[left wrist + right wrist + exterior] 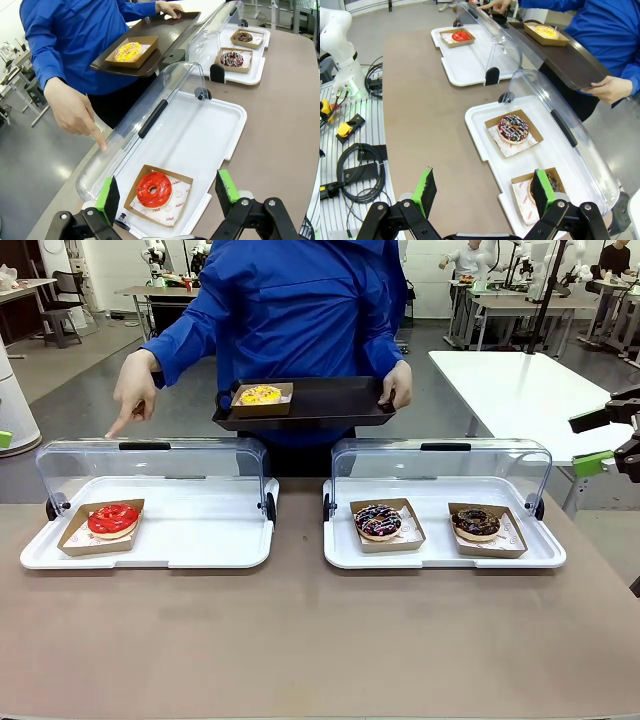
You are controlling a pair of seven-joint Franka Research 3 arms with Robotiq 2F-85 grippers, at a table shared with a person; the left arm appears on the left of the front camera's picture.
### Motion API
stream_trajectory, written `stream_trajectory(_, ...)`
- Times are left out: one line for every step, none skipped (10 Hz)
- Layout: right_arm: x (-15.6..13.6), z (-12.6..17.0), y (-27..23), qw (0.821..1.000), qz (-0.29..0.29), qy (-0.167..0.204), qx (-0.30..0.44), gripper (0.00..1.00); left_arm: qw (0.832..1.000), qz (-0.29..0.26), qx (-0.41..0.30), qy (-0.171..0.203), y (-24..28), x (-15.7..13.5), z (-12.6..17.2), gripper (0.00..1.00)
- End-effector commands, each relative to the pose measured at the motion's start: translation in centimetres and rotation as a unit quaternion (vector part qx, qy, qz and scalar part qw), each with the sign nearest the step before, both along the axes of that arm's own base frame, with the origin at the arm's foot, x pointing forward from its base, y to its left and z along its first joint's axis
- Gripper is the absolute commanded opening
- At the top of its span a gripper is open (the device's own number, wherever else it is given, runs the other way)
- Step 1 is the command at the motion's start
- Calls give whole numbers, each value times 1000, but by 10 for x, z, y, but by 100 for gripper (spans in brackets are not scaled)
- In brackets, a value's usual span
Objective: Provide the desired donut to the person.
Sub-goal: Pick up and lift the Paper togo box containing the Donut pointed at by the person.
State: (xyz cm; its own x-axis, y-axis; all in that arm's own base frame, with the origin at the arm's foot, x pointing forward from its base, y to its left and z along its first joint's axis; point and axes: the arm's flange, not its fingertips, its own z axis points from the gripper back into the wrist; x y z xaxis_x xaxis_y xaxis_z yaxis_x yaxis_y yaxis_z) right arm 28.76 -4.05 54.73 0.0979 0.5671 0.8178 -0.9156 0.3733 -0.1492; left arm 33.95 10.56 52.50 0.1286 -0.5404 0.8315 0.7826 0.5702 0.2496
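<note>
Fingers (108,200) of the left gripper (167,182) spread wide, empty, up and to the left of the red donut (154,189) that the person's hand (75,112) points toward; right gripper (484,176) equally open.

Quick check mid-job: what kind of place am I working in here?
Likely a lab staged as a donut counter: white display trays with clear covers hold boxed donuts, the person carries a dark serving tray, and work tables stand behind.

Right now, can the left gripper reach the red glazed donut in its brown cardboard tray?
Probably yes. The clear plastic lid is swung back, and the open left gripper hangs up and to the left of the red glazed donut with nothing between them; the person's hand is beyond the lid.
</note>
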Motion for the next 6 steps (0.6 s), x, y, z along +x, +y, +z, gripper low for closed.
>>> stream_trajectory(3,-1,1,1000,9,-5,12,100,1000,2,-5,2,0,0,0,100)
stream_trajectory(3,-1,1,1000,9,-5,12,100,1000,2,-5,2,0,0,0,100)
stream_trajectory(3,-1,1,1000,9,-5,12,100,1000,0,0,0,0,0,0,100)
stream_trajectory(3,-1,1,1000,9,-5,12,100,994,-37,82,57,-18,7,11,100)
stream_trajectory(3,-1,1,1000,9,-5,12,100,983,-56,138,104,-28,12,15,100)
stream_trajectory(3,-1,1,1000,9,-5,12,100,972,-47,187,138,-36,22,13,100)
